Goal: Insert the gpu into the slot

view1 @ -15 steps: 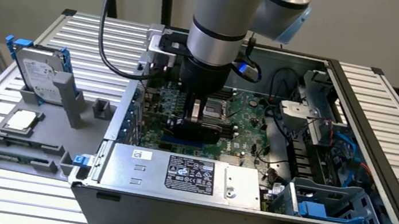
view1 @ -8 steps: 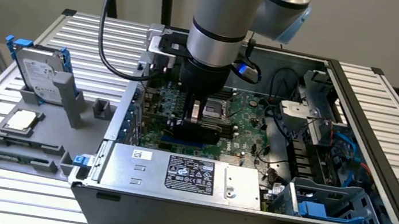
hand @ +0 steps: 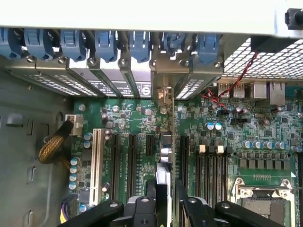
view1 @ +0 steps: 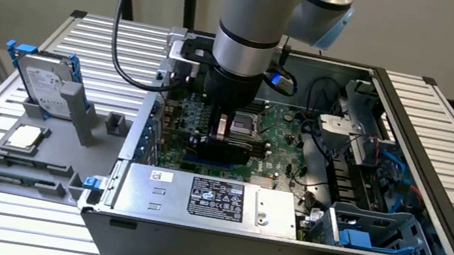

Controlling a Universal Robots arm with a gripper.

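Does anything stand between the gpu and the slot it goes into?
Nothing visible does. The gripper holds the gpu on edge over the slot; no cable or part crosses between them.

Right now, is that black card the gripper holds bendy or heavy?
The gpu looks flat and rigid, so probably stiff, not floppy. Held on its thin edge by the gripper, it might tilt. Small and slim: likely light.

Black gpu (view1: pixel 229 147) stands upright on edge at bright-blue slot (view1: pixel 204 162).
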